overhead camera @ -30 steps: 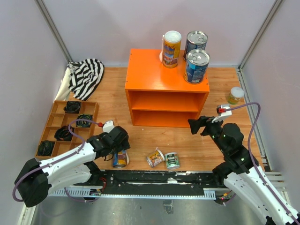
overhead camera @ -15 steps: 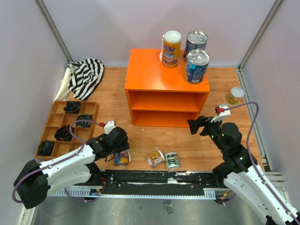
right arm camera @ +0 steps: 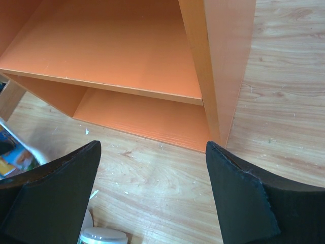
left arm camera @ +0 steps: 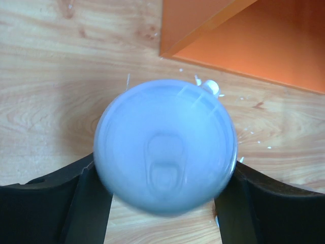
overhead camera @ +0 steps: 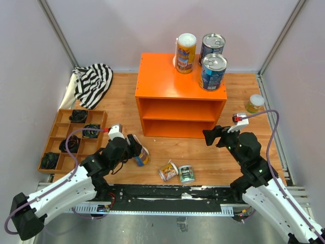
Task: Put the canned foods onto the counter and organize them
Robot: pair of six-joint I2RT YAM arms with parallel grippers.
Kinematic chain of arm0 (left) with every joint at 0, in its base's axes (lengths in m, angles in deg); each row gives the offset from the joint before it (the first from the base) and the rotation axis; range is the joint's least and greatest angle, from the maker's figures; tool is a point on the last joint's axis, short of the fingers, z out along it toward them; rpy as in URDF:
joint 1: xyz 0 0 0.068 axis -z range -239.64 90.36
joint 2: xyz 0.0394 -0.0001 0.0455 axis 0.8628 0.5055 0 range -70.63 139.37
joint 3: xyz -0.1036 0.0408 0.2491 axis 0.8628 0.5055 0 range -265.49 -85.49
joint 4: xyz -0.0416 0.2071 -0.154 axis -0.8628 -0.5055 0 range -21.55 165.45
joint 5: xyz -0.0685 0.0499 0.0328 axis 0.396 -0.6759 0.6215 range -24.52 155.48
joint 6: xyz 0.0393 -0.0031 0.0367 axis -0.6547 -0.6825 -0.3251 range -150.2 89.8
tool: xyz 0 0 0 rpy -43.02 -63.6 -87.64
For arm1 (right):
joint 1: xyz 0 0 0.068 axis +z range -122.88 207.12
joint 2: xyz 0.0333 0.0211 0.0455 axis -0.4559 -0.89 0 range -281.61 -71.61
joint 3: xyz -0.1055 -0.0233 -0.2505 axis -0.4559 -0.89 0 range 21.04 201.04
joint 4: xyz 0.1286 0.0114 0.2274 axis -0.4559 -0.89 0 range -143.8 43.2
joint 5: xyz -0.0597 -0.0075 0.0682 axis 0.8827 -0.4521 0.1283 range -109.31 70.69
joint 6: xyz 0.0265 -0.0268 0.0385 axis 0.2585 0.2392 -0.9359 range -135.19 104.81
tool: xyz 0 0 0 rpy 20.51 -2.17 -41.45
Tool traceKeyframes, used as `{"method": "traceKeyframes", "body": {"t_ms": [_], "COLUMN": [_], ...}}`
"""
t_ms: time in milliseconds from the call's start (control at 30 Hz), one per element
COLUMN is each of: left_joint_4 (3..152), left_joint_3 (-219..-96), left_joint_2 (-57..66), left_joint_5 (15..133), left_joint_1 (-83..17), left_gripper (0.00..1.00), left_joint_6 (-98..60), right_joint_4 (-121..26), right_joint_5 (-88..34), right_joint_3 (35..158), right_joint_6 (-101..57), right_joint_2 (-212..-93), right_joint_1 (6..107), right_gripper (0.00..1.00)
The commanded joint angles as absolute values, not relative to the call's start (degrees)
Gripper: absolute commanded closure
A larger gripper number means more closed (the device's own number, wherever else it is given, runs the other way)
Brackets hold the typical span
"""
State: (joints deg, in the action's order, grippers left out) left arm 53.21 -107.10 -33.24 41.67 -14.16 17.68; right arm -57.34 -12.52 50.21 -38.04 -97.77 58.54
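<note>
counter (overhead camera: 180,84): bright orange | wide cans (overhead camera: 213,71): blue labels, silver tops | tall can (overhead camera: 186,53): yellow-and-blue label, white lid | tilted can (overhead camera: 141,156): yellow and blue, pale lid | small can (overhead camera: 186,174): green label | far-right can (overhead camera: 255,103): yellowish label, white lid | cloth (overhead camera: 94,83): black-and-white stripes | tray (overhead camera: 53,140): brown | table (overhead camera: 122,109): light wood grain

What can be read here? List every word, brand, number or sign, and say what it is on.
No text is readable.
tall yellow can: label print too small to read.
rear blue can: label blurred.
front blue can: label blurred.
tipped small can: too small to read.
small green can: too small to read.
held can: plain lid with pull tab, no writing.
</note>
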Motion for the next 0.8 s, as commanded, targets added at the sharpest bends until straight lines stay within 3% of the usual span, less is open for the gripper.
{"method": "traceKeyframes", "body": {"t_ms": [0, 267, 567, 767], "left_joint_4": [63.8, 70.0, 71.1, 74.7], "left_joint_3": [-109.0, -107.6, -108.7, -108.1], "left_joint_2": [-37.2, -32.5, -21.0, -17.2], "left_joint_5": [39.2, 37.0, 16.2, 9.5], "left_joint_1": [-13.4, -7.2, 9.6, 15.6], "left_gripper": [0.60, 0.58, 0.54, 0.48], "left_joint_6": [13.0, 8.7, 8.5, 9.0], "right_joint_4": [-57.4, -59.3, -59.9, -60.8], "right_joint_5": [-12.5, -12.1, -12.0, -11.7], "right_joint_3": [50.6, 51.1, 50.6, 51.1], "right_joint_6": [-38.7, -38.3, -38.1, -37.4], "right_joint_2": [-97.6, -97.0, -96.4, -95.9], "right_joint_1": [59.6, 59.6, 59.6, 59.6], "right_gripper": [0.15, 0.15, 0.15, 0.15]}}
